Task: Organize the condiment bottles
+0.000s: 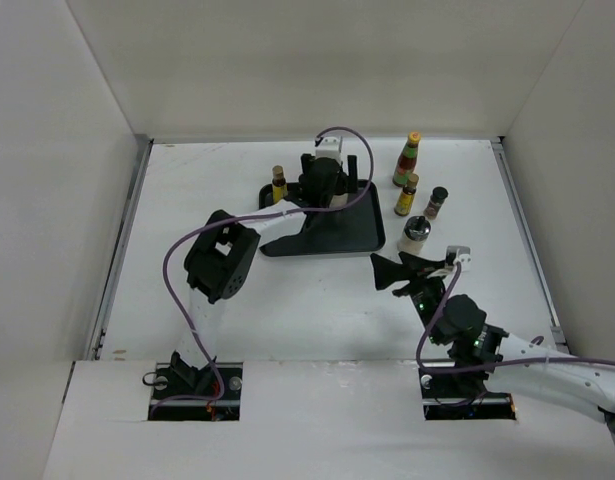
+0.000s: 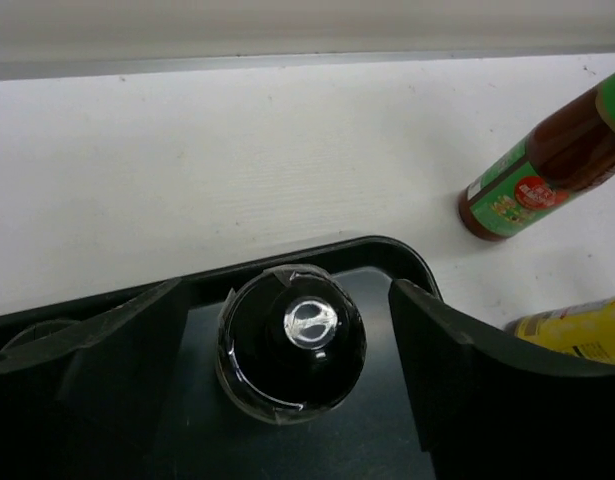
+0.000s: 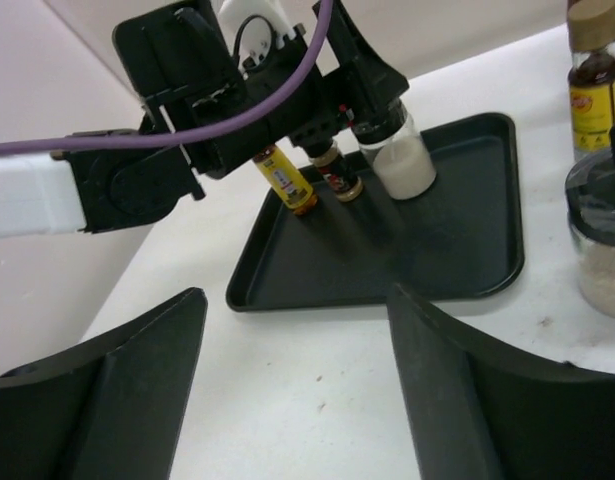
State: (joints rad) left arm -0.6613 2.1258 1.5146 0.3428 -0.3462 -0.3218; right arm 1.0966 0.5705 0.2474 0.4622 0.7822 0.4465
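The black tray (image 1: 332, 235) holds three bottles at its far end. An amber yellow-labelled bottle (image 1: 278, 185) stands at the left, and a small bottle (image 3: 337, 176) is beside it. A dark-capped jar (image 2: 291, 343) with white contents stands in the tray's corner. My left gripper (image 2: 287, 290) is open, with a jaw on either side of the jar's cap and gaps on both sides. In the top view my left gripper (image 1: 324, 185) partly hides that jar. To the right of the tray stand the tall red bottle (image 1: 407, 160), an amber bottle (image 1: 407, 195), a dark-capped jar (image 1: 436, 203) and the shaker (image 1: 415, 233). My right gripper (image 1: 397, 270) is open and empty in front of the shaker.
White walls enclose the table on three sides. In the right wrist view the left arm's purple cable (image 3: 137, 140) hangs over the tray's (image 3: 437, 250) far left side. The shaker (image 3: 602, 240) stands close to the right of my right gripper (image 3: 297, 300).
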